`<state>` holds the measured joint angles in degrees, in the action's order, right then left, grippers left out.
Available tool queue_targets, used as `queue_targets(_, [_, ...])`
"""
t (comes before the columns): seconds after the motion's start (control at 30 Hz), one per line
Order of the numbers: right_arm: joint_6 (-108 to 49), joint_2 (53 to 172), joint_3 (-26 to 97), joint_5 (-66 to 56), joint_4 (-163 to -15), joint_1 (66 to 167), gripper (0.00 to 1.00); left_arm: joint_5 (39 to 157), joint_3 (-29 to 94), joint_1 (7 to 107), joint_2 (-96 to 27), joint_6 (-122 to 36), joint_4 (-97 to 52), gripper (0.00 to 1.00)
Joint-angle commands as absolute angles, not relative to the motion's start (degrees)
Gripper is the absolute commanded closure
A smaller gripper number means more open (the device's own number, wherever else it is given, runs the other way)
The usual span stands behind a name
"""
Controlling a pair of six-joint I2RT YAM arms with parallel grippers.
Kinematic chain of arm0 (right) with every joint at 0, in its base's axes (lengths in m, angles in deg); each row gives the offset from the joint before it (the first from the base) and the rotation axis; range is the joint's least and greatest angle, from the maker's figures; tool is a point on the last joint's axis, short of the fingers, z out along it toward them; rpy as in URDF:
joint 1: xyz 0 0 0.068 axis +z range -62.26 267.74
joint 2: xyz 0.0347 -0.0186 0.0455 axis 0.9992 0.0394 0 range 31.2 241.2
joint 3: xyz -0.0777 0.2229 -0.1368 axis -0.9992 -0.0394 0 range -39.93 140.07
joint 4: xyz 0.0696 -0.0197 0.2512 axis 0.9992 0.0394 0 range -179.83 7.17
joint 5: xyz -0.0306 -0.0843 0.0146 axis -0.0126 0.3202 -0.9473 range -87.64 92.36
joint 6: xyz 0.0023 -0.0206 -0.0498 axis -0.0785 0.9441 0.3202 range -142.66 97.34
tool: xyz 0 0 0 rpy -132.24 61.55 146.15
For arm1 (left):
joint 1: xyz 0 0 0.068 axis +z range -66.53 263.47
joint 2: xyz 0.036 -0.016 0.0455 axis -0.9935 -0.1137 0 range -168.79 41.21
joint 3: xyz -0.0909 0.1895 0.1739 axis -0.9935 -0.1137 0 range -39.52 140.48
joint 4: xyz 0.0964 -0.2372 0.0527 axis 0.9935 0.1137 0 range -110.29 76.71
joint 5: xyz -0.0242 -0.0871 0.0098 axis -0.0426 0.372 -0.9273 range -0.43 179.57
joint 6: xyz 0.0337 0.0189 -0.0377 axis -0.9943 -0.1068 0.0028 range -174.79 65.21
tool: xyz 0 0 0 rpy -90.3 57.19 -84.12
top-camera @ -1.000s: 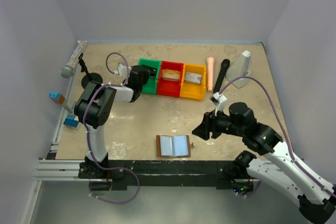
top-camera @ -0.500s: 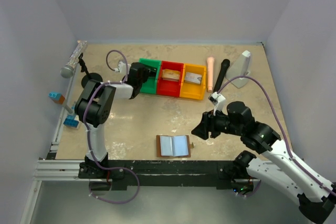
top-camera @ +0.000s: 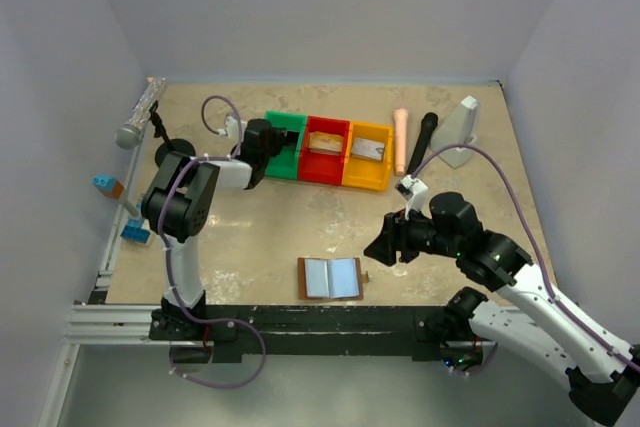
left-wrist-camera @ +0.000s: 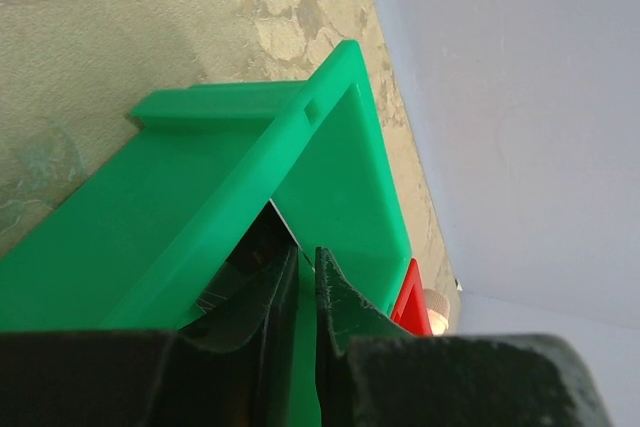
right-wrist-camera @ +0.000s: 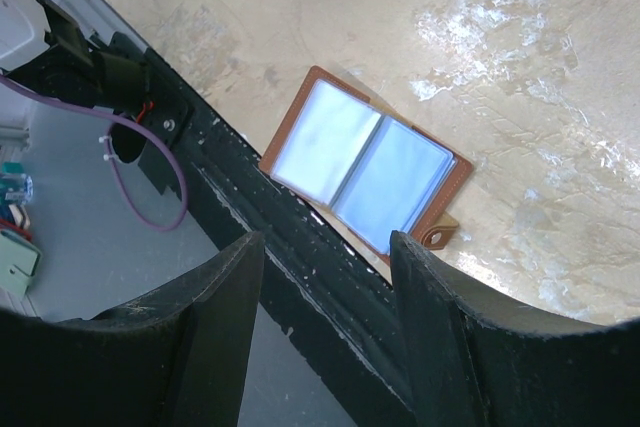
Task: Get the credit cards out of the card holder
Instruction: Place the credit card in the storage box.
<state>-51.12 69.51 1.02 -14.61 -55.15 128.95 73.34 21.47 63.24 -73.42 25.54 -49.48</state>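
Observation:
The brown card holder [top-camera: 331,278] lies open near the table's front edge, its grey-blue pockets facing up. It also shows in the right wrist view [right-wrist-camera: 365,162]. My right gripper [top-camera: 381,246] hovers just right of it, open and empty [right-wrist-camera: 325,247]. A tan card [top-camera: 323,141] lies in the red bin [top-camera: 326,169] and a silvery grey card [top-camera: 369,150] in the yellow bin [top-camera: 366,180]. My left gripper [top-camera: 266,142] is at the left wall of the green bin [top-camera: 288,125], its jaws almost together with nothing between them [left-wrist-camera: 300,267]. Something dark lies inside the green bin [left-wrist-camera: 330,177], mostly hidden.
A microphone [top-camera: 138,115], a black round stand [top-camera: 168,153] and blue blocks [top-camera: 105,185] sit at the left edge. A pink cylinder [top-camera: 401,140], a black stick [top-camera: 421,144] and a white wedge [top-camera: 463,131] lie right of the bins. A black rail [top-camera: 310,322] runs along the front.
My left gripper has drawn back a little to the left at the green bin. My right gripper has stayed in place.

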Motion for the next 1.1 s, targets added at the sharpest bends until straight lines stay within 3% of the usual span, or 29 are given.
queue_targets(0.0, [-50.96,69.61,2.70,-13.55,-57.13,129.05,0.42,73.49,19.63,64.92,-72.08,24.83,-47.89,0.82])
queue_targets(0.8, [-51.66,70.23,2.17,-13.81,-58.10,129.05,0.42,77.97,14.27,66.86,-69.09,23.25,-48.68,0.72])
queue_targets(1.07, [-51.84,70.75,2.17,-13.90,-58.45,129.05,0.42,80.52,14.18,67.12,-69.79,22.64,-48.42,0.64])
